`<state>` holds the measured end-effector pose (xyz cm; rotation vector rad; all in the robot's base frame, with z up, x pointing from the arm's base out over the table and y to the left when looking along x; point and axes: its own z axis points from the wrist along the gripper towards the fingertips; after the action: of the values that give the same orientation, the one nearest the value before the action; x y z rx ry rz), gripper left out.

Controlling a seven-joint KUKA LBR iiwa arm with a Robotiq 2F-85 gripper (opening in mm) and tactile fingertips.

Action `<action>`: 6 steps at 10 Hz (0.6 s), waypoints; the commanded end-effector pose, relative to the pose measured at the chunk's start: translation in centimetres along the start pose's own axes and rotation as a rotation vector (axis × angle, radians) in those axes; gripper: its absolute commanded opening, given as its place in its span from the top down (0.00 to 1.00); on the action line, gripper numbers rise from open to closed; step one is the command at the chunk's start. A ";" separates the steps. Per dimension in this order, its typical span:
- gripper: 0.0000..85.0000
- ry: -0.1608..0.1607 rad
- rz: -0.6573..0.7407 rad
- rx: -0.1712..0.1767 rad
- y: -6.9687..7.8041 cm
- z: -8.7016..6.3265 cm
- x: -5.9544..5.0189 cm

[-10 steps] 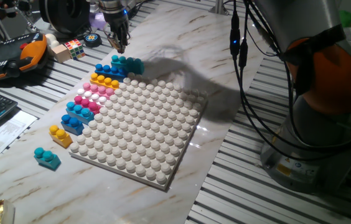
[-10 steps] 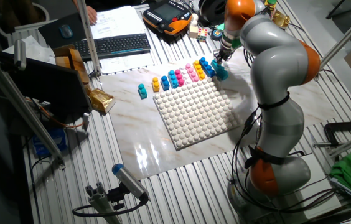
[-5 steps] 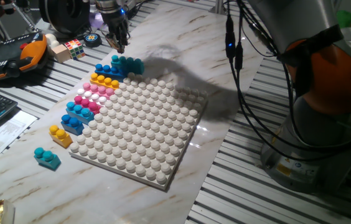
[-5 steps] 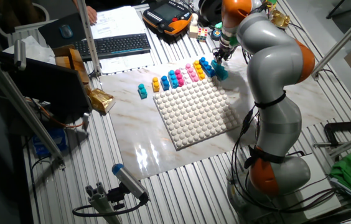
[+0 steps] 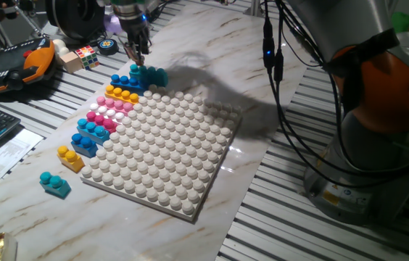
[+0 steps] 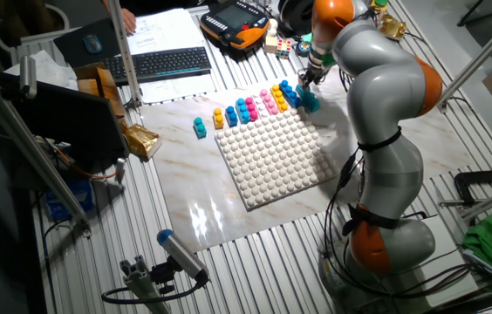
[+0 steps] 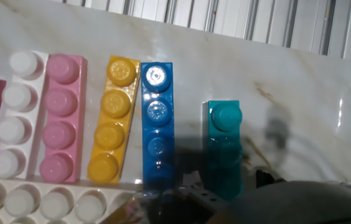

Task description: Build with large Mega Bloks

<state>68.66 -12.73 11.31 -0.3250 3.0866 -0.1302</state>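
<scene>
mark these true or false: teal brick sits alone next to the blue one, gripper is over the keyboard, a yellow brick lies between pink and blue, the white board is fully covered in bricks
1. The teal brick lies beside the blue brick with a gap between them. True.
2. The gripper is over the keyboard. False: it hangs above the teal brick.
3. The yellow brick lies between the pink brick and the blue one. True.
4. The white board is fully covered. False: most studs are bare.

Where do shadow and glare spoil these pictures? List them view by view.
Hand view: shadow darkens the near ends of the long blue studded brick and the teal studded brick; glare on the marble tabletop. One fixed view: arm's soft shadow beyond the white studded baseplate.
</scene>
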 end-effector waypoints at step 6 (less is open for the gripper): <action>0.40 -0.052 -0.040 -0.020 -0.6 4.0 -0.7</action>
<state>69.60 -13.53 7.29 -0.3865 3.0322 -0.0916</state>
